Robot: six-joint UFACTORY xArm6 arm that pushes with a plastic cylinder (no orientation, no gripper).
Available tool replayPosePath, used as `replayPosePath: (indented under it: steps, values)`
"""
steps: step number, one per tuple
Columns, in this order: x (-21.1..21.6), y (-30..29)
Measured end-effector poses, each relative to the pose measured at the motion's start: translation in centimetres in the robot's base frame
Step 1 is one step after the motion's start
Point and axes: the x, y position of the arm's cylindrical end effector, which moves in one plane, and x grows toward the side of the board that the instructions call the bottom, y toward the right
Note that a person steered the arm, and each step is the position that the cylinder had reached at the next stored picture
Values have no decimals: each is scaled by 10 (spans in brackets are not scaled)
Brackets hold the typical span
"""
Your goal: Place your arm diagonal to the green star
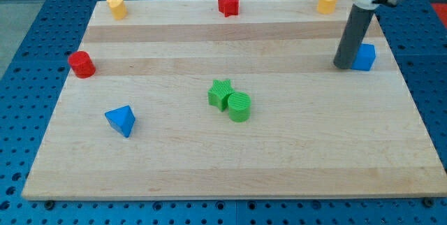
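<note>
The green star (pixel 221 93) lies near the middle of the wooden board, touching a green cylinder (pixel 239 106) at its lower right. My tip (pixel 345 65) is at the board's upper right, far to the right and above the star. It stands right against the left side of a blue cube (pixel 364 56).
A red star (pixel 228 3) sits at the top middle, a yellow block (pixel 327 1) at the top right, a yellow block (pixel 116 7) at the top left, a red cylinder (pixel 82 64) at the left edge, and a blue triangular block (pixel 121 120) at the lower left.
</note>
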Motion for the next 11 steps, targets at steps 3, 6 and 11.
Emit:
replayPosePath:
  steps: [3, 6, 11]
  values:
    - [-35, -102]
    - [-96, -103]
    - [-34, 64]
